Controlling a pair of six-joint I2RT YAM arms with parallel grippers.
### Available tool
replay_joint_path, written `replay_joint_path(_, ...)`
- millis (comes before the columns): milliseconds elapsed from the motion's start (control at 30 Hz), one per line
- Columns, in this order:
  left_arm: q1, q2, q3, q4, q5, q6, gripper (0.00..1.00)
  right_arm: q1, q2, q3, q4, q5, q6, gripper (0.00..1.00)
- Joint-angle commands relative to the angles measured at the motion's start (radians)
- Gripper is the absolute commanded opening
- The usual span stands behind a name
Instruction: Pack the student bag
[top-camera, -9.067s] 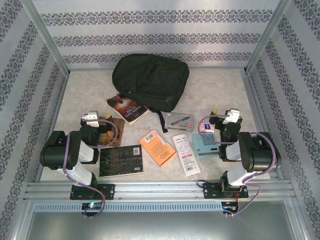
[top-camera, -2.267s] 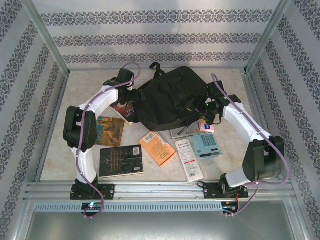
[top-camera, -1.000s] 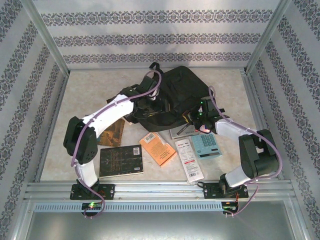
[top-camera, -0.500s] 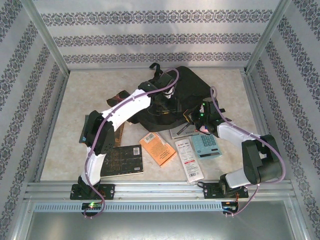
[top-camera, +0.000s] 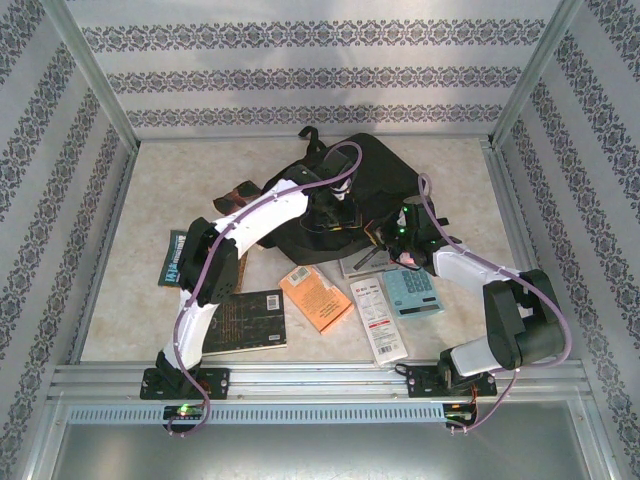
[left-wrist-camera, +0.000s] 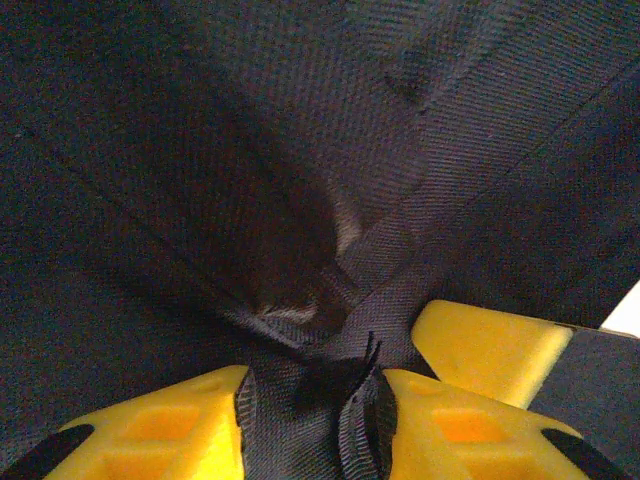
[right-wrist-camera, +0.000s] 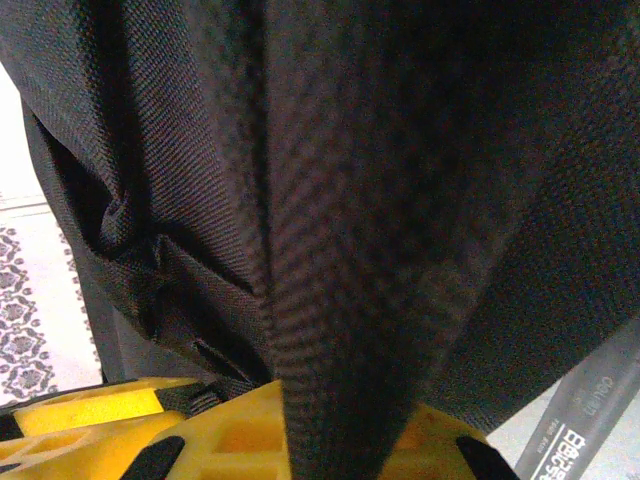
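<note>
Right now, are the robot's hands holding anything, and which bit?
Only the right one holds the student bag: the left gripper is still part open around a webbing strap, and the right gripper pinches a band of its black fabric.

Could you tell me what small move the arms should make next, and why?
Probably close the left claw, then pull gently apart to spread the backpack: the left claw is still part open around its webbing strap, the right claw clamps a fabric fold, and the orange book lies outside.

Top view high, near side, facing down, wrist views very close, apparently sharing student bag (top-camera: 385, 168)
</note>
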Motion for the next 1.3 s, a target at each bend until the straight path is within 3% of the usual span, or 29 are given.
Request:
replay_joint_path(0,-0.008,0.026,0.021,0.02,0.018,-0.012,0.38,0.015,-0.027,0.0,0.047,-0.018,-0.037,0.0)
replay_joint_path(433,-0.02,0.074,0.016,0.014,0.016,-0.002,0.39,0.026,-0.012,0.007,0.052,-0.015,-0.037,0.0)
replay_joint_path(600,-0.02,0.086,0.031,0.024,0.02,-0.007,0.15,0.033,0.001,0.007,0.051,0.001,-0.037,0.0)
replay_joint_path(733,-0.017,0.065,0.041,0.032,0.008,-0.01,0.08,0.034,0.01,0.004,0.049,0.013,-0.043,0.0)
replay_joint_path(1000,-0.003,-0.018,0.024,-0.013,-0.095,0.04,0.0,0.019,0.009,-0.009,0.032,0.04,-0.068,0.0)
replay_joint_path(1267,0.005,-0.128,-0.054,-0.014,-0.147,0.054,0.0,0.0,0.014,-0.021,0.028,0.068,-0.062,0.0)
